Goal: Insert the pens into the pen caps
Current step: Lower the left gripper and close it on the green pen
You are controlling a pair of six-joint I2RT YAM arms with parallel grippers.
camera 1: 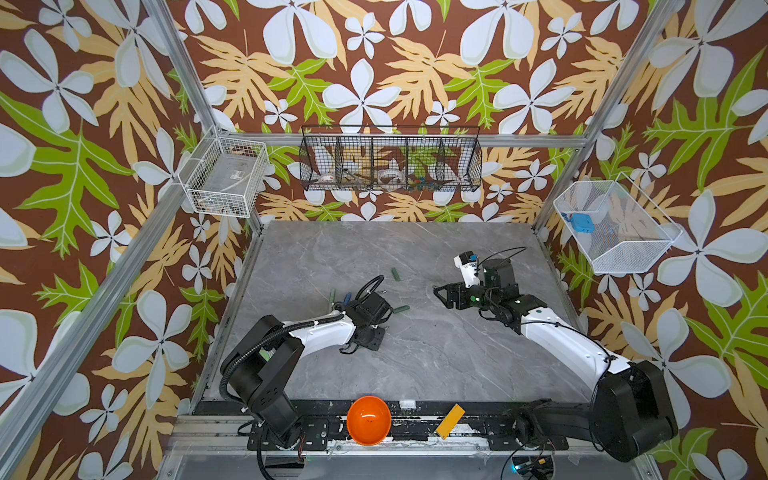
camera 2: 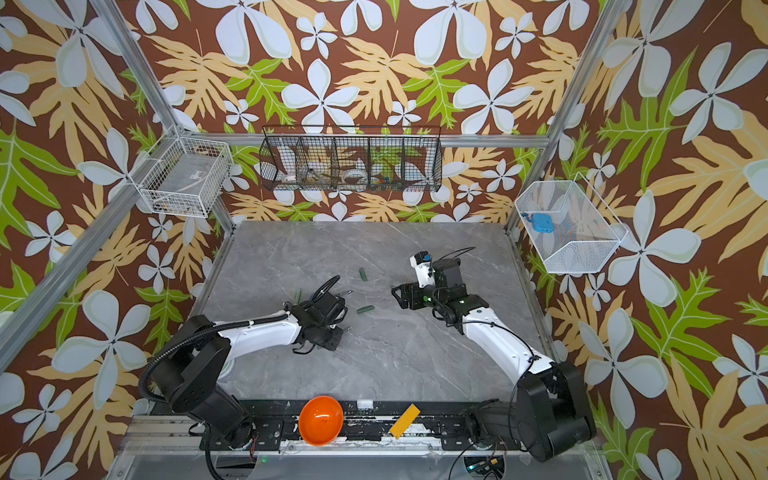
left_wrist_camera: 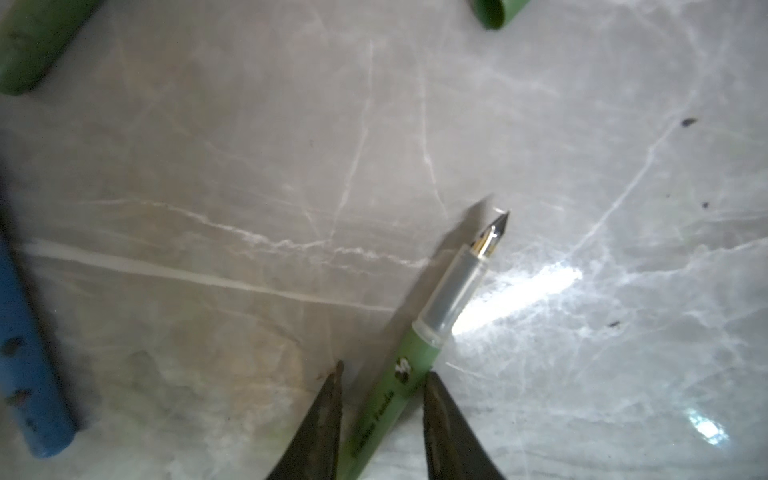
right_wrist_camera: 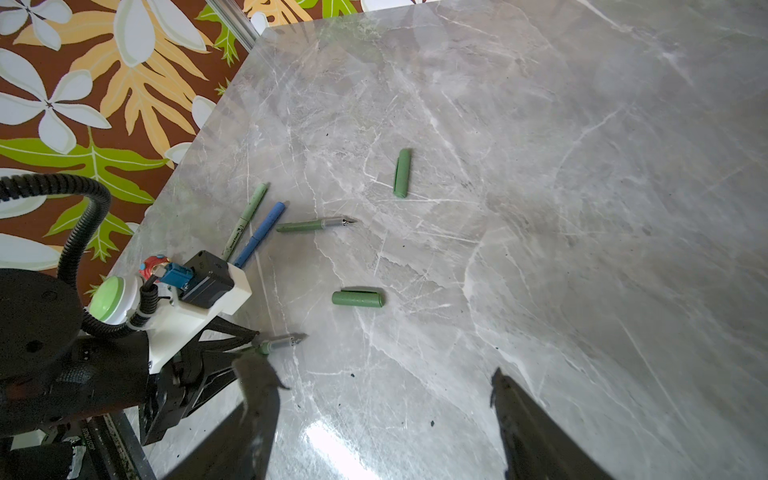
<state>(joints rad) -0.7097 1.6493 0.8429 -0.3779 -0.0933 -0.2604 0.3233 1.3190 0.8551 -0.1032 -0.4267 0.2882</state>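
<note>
My left gripper (left_wrist_camera: 386,370) (camera 1: 370,332) is closing on a dark green pen (left_wrist_camera: 415,349) (right_wrist_camera: 278,344), its fingers either side of the barrel, with the nib pointing out past the fingertips. On the grey table lie a pale green pen (right_wrist_camera: 248,216) (camera 1: 332,296), a blue pen (right_wrist_camera: 262,232) (left_wrist_camera: 25,365) and another dark green pen (right_wrist_camera: 316,225). Two dark green pen caps rest apart from each other, one near (right_wrist_camera: 358,298) (camera 1: 401,308) and one farther (right_wrist_camera: 402,173) (camera 1: 396,274). My right gripper (right_wrist_camera: 374,372) (camera 1: 439,296) hangs open over bare table, right of the caps, holding nothing.
An orange bowl (camera 1: 368,419) and a yellow block (camera 1: 451,420) sit on the black rail at the front edge. Wire baskets hang on the walls: black (camera 1: 390,158) at the back, white (camera 1: 226,176) at the left, white (camera 1: 615,226) at the right.
</note>
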